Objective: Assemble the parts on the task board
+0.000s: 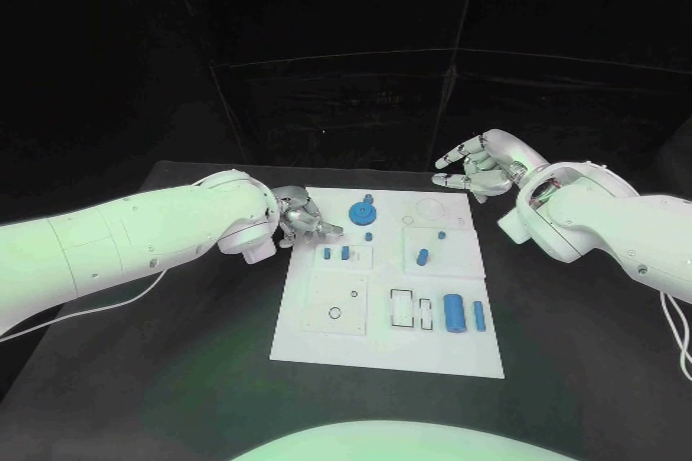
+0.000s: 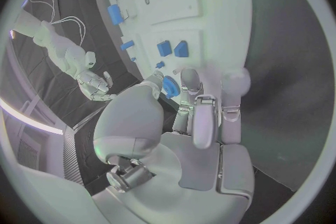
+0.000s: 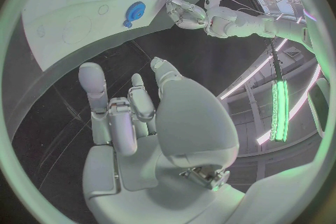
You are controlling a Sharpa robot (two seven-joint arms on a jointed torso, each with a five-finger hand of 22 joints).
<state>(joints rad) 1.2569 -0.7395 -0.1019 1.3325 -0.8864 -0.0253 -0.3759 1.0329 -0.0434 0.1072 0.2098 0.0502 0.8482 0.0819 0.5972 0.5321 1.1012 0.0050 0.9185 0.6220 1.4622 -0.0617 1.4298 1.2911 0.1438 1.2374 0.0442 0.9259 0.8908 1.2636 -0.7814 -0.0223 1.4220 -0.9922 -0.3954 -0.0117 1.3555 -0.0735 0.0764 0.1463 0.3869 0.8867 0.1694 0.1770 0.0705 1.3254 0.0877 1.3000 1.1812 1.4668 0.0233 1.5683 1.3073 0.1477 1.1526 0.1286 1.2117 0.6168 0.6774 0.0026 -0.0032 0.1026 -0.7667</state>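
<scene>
The task board, a white plate, lies in the middle of the black table, with its long side running from near to far. Its surface is divided into panels with cut-out recesses: a square panel at the near left carries small round holes, and beside it to the right sit two narrow rectangular slots. Just right of those slots lie two upright-lying blue cylinders, a larger one and a thinner one. Farther back, a round blue disc with a knob rests near the far left corner, two small blue blocks lie side by side on the left middle panel, one tiny blue piece sits between them and the disc, and a blue peg and a smaller blue piece stand on the right middle panel. That makes at least eight blue parts that I can count. The left hand hovers at the board's far left edge, just beside the disc, fingers loosely apart and gripping nothing. The right hand is raised beyond the board's far right corner, well apart from any part, fingers spread and bare.
</scene>
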